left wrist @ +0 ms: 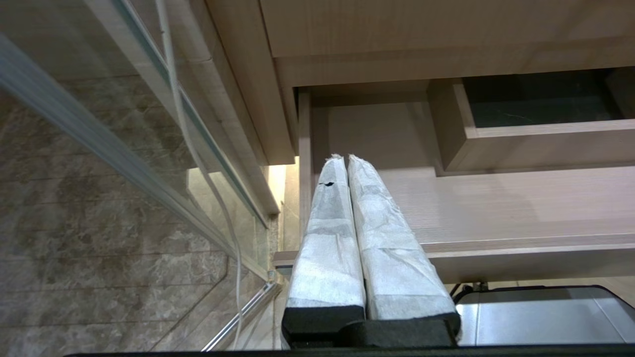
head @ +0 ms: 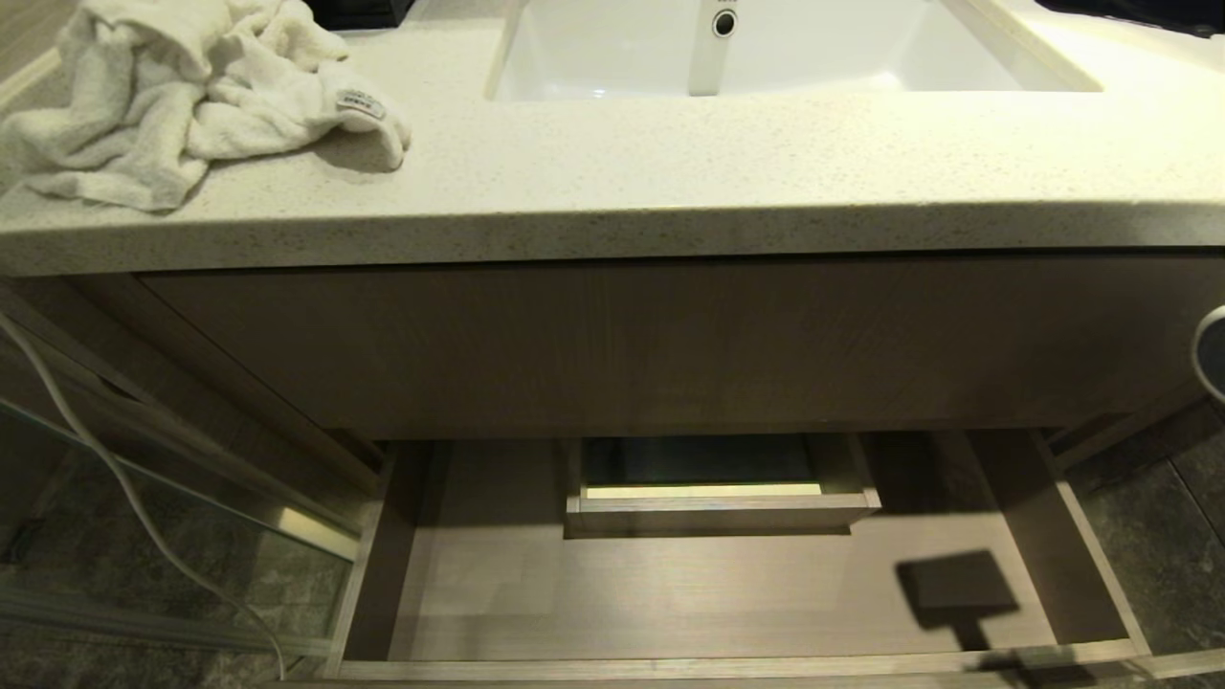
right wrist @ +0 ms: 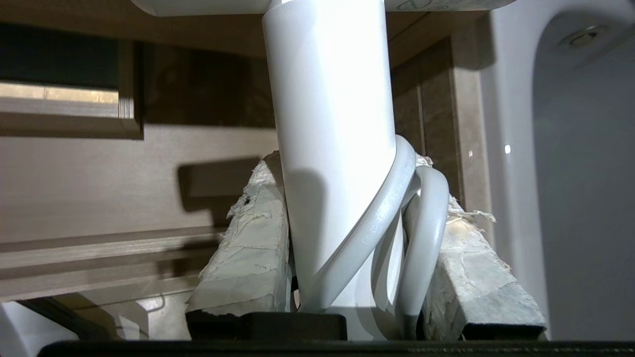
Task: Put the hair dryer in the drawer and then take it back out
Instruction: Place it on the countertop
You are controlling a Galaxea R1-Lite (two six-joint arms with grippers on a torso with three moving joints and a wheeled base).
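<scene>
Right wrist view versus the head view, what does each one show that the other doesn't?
Only the right wrist view shows the right gripper clamped on the hair dryer handle with its cord looped round. Only the head view shows the countertop, the towel and the sink. Both show the open drawer, with nothing lying in it, and its boxed cutout.

Each gripper has two long fingers wrapped in wrinkled white tape, set in a black base. The left gripper (left wrist: 343, 161) has a small dark tear in the tape near one fingertip. The right gripper (right wrist: 347, 163) has more frayed, peeling tape at its tips.
</scene>
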